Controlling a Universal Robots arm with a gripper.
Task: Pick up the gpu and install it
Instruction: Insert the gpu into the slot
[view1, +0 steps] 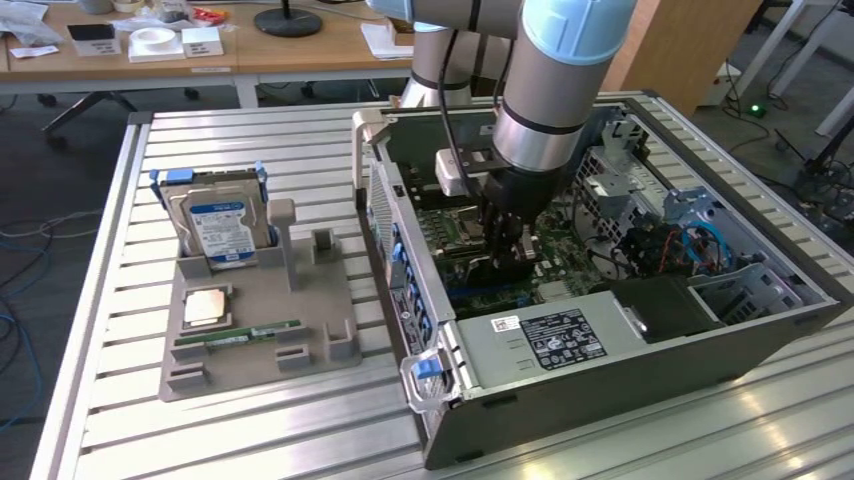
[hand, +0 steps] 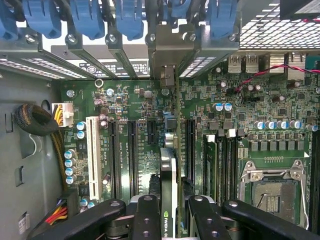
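The gpu (hand: 168, 167) is seen edge-on, a thin dark card with a green logo strip, standing upright over the motherboard (hand: 130, 100) among the long black expansion slots (hand: 133, 155). Its silver end bracket (hand: 167, 52) reaches the rear slot openings under the blue latches (hand: 90, 20). My gripper (hand: 169, 212) is shut on the card, one black finger (hand: 146, 215) on each side. In the exterior view the gripper (view1: 511, 262) is down inside the open computer case (view1: 400, 250), low over the board. Whether the card sits fully in its slot I cannot tell.
A CPU socket (hand: 272, 192) and a white slot (hand: 92, 150) flank the card. The power supply (view1: 561, 335) lies close in front of the gripper. On the exterior view's left, a grey fixture (view1: 254, 320) holds a blue-labelled hard drive (view1: 220, 225), a RAM stick (view1: 240, 335) and a CPU (view1: 203, 307).
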